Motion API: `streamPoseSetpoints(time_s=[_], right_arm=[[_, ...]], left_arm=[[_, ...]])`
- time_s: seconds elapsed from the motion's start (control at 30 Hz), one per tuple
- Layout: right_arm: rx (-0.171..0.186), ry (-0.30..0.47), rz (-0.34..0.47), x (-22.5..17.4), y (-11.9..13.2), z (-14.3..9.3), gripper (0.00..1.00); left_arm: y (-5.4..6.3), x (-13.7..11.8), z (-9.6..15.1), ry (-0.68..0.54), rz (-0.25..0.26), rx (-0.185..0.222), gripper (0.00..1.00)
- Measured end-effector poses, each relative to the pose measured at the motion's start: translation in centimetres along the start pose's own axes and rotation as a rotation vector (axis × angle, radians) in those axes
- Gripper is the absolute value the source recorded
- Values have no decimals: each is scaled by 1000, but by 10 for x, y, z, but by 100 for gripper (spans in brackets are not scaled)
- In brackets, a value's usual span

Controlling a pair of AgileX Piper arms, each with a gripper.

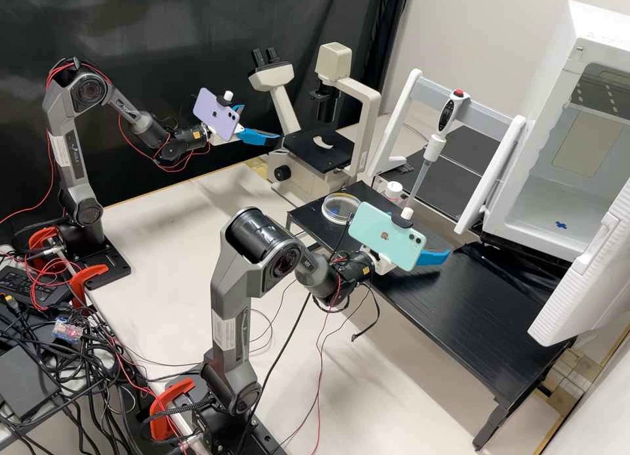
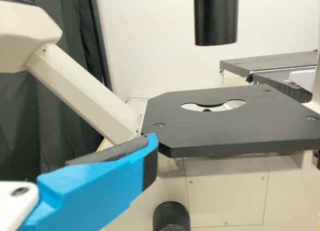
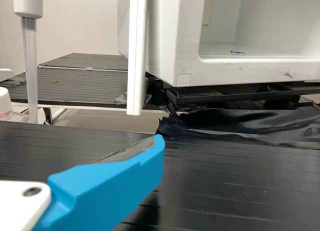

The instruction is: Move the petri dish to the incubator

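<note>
While left tool (image 1: 262,123) and right tool (image 1: 433,257) gape, one petri dish (image 1: 340,209), on one stand (image 1: 459,310), one incubator (image 1: 525,235)

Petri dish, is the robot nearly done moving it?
Not yet! The incubator is open, so that looks ready. The petri dish sits on the black rack, and the left gripper and right gripper hold nothing. Picking it up, carrying it and setting it inside are left.
</note>
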Motion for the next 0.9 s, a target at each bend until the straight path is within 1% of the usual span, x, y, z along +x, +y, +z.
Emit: streamPoseSetpoints(time_s=[0.3,0.47,0.57,0.63,0.7,0.77,0.87,0.9], right_arm=[[0,-3,-3,-2,-1,1,100],[3,13,13,-18,5,-4,100],[28,43,33,-31,8,-9,100],[38,78,44,-41,10,-16,100],[40,117,59,-50,12,-24,100],[40,163,57,-59,12,-34,100],[41,239,34,-72,5,-51,100],[29,262,20,-76,1,-57,100]], left_arm=[[0,0,0,0,0,0,100],[0,0,0,0,0,0,100],[0,0,0,0,0,0,100],[0,0,0,0,0,0,100],[0,0,0,0,0,0,100],[0,0,0,0,0,0,100],[0,0,0,0,0,0,100],[0,0,0,0,0,0,100]])
